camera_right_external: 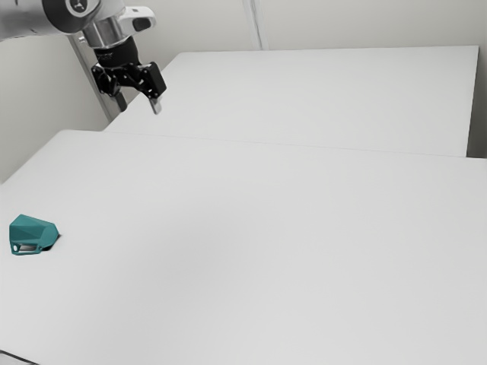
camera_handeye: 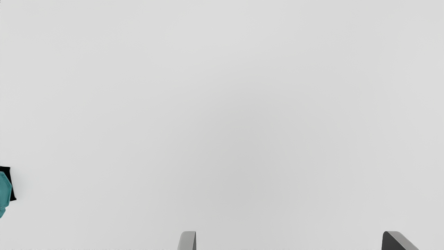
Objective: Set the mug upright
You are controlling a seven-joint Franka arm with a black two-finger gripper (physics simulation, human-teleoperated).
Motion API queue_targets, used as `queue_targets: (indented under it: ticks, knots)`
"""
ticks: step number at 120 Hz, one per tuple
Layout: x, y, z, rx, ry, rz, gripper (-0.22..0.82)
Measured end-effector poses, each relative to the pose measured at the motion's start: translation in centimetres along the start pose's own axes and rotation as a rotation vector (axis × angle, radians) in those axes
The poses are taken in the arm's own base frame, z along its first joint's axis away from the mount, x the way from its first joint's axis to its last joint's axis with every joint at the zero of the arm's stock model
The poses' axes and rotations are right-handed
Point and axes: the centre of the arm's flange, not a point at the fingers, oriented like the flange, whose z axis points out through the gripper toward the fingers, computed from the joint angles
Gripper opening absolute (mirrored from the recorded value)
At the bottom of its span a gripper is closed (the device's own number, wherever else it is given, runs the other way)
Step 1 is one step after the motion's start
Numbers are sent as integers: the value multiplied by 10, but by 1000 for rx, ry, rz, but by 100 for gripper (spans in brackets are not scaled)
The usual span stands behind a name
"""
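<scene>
My black two-finger pincer (camera_right_external: 139,109) hangs wide open, empty, above a smooth white table (camera_right_external: 251,251) where a faceted teal mug (camera_right_external: 32,230) lies tipped over

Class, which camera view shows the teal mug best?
The exterior view: it shows the whole mug lying on the table, handle included. The wrist view catches just part of it, cut off at the picture's edge.

Bright, diffuse light; soft shadows.
</scene>
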Motion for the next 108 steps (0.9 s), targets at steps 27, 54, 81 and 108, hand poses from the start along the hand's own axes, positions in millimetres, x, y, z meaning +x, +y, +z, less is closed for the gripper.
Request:
queue_targets:
  ticks: [27,54,81,108]
  knots:
    - [-2,0,-3,3,5,2,58]
    - [-5,-26,-4,4,1,-40,58]
    - [-15,-83,-4,3,-24,-137,58]
    - [-44,-157,11,-16,-55,-234,58]
